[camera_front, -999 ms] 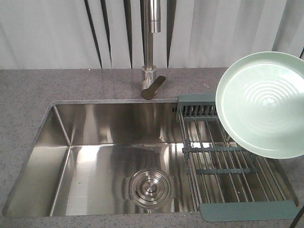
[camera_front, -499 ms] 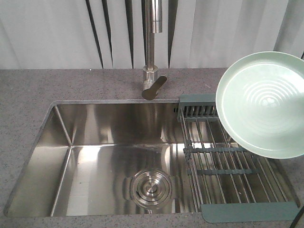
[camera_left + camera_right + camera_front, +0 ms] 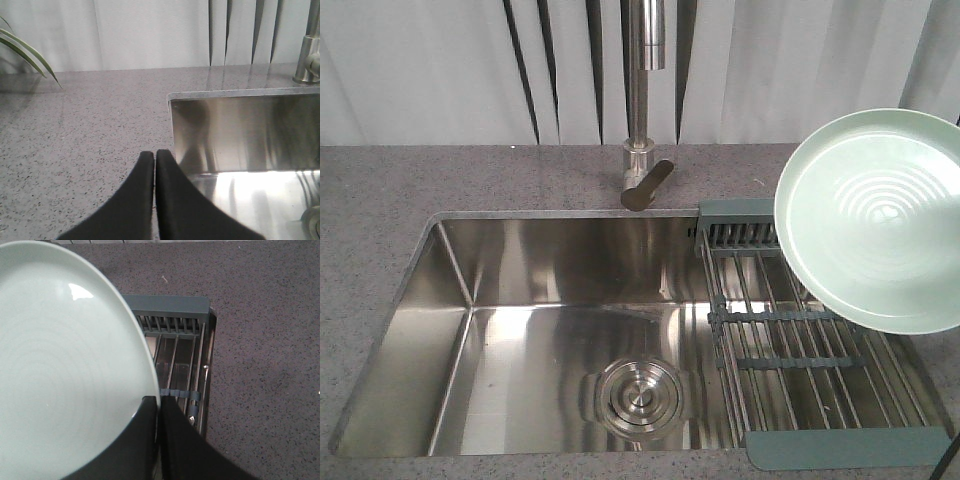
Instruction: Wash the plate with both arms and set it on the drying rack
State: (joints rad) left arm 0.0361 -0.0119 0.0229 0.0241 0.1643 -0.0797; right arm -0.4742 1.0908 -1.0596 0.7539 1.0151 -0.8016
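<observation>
The pale mint-green plate hangs tilted on edge above the drying rack at the right of the sink, its ringed face toward the front camera. In the right wrist view the plate fills the left half, and my right gripper is shut on its rim, one finger on each side. The rack lies below it. My left gripper is shut with nothing in it, over the counter beside the sink's left wall. The arms themselves are out of view in the front view.
A steel sink basin with a round drain takes up the middle. The tap stands behind it on the speckled grey counter. White vertical blinds hang behind. A plant leaf shows at the top left of the left wrist view.
The plate stays where it was. The sink, tap and rack have shifted slightly right and down in the front view, as if that camera moved a little.
</observation>
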